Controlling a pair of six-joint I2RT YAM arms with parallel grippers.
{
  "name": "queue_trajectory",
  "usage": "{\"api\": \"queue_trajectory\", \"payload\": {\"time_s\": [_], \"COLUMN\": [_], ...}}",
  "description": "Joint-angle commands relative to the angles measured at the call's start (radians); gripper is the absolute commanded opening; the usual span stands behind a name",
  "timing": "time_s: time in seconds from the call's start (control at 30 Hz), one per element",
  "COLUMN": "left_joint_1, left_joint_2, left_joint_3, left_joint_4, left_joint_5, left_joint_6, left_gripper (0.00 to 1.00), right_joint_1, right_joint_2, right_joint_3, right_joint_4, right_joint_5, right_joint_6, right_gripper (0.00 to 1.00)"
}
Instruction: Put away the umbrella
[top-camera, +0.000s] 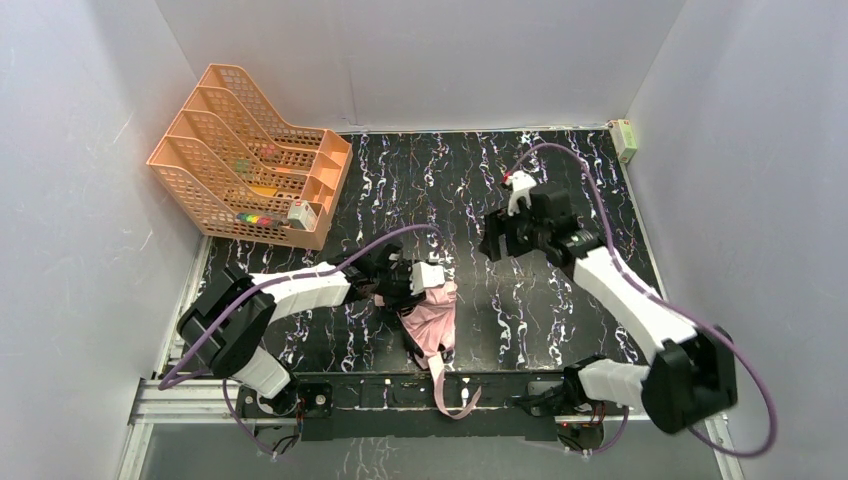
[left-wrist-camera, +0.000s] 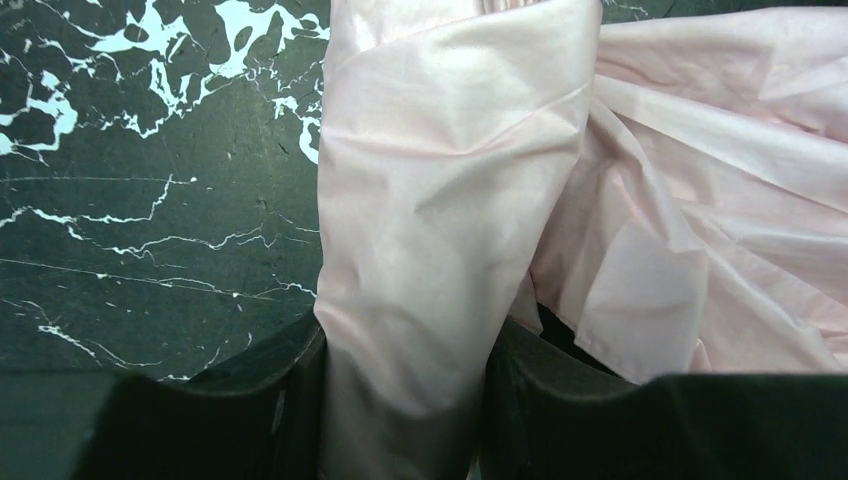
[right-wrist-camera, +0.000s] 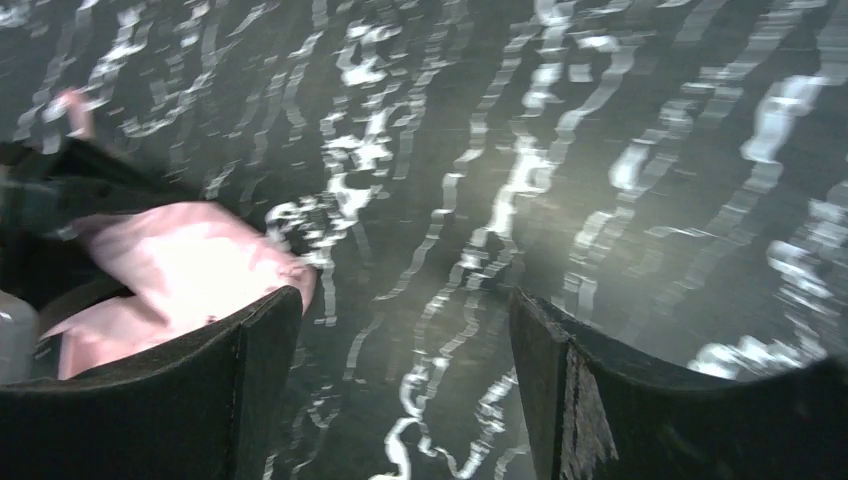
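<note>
Top view, umbrella (top-camera: 432, 322): a pink bundle is seen lying on the marbled table (top-camera: 560, 180), near the front edge, about centre.
Top view, left gripper (top-camera: 418, 282): placed at the umbrella's far end, in contact with it.
Top view, right gripper (top-camera: 497, 240): found to the right of the umbrella, apart from it.
Left wrist view: a fold of pink fabric is clamped between the part-closed fingers (left-wrist-camera: 300, 400).
Right wrist view: jaws are spread wide and nothing is held; only table is seen between them, with the umbrella off to the left.
</note>
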Motion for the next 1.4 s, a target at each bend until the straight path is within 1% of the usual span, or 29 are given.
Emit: {"api": "queue_trajectory", "payload": {"time_s": [0.0,0.07,0.2,0.27,0.33,0.53,0.63,0.8,1.1,1.37], "left_joint_1": [-0.035,-0.048,-0.069,-0.069,-0.069,-0.07,-0.079,-0.087,-0.087,-0.088], "left_joint_2": [-0.038,-0.045,-0.059,-0.064,-0.065,-0.045,-0.031,-0.025,-0.035,-0.037], "left_joint_3": [-0.047,-0.055,-0.085,-0.096,-0.095,-0.097,-0.099,-0.1,-0.114,-0.12], "left_joint_4": [0.037,0.048,0.077,0.095,0.111,0.138,0.147,0.164,0.166,0.168], "left_joint_5": [-0.071,-0.071,-0.067,-0.062,-0.054,-0.025,-0.019,-0.032,-0.03,-0.031], "left_joint_6": [0.09,0.104,0.165,0.201,0.233,0.307,0.326,0.328,0.357,0.373], "left_gripper": [0.0,0.0,0.0,0.0,0.0,0.0,0.0,0.0,0.0,0.0], "right_joint_1": [-0.031,-0.031,-0.027,-0.004,0.024,0.058,0.099,0.139,0.175,0.194], "right_joint_2": [0.19,0.27,0.38,0.427,0.462,0.516,0.554,0.62,0.713,0.736], "right_joint_3": [0.142,0.179,0.226,0.257,0.27,0.265,0.291,0.302,0.325,0.319], "right_joint_4": [-0.035,-0.036,-0.052,-0.087,-0.107,-0.108,-0.128,-0.127,-0.165,-0.194], "right_joint_5": [-0.487,-0.561,-0.633,-0.631,-0.606,-0.618,-0.597,-0.563,-0.587,-0.608], "right_joint_6": [0.008,-0.012,-0.05,-0.071,-0.13,-0.193,-0.224,-0.257,-0.315,-0.325], "right_gripper": [0.86,0.89,0.91,0.92,0.93,0.93,0.94,0.94,0.93,0.9]}}
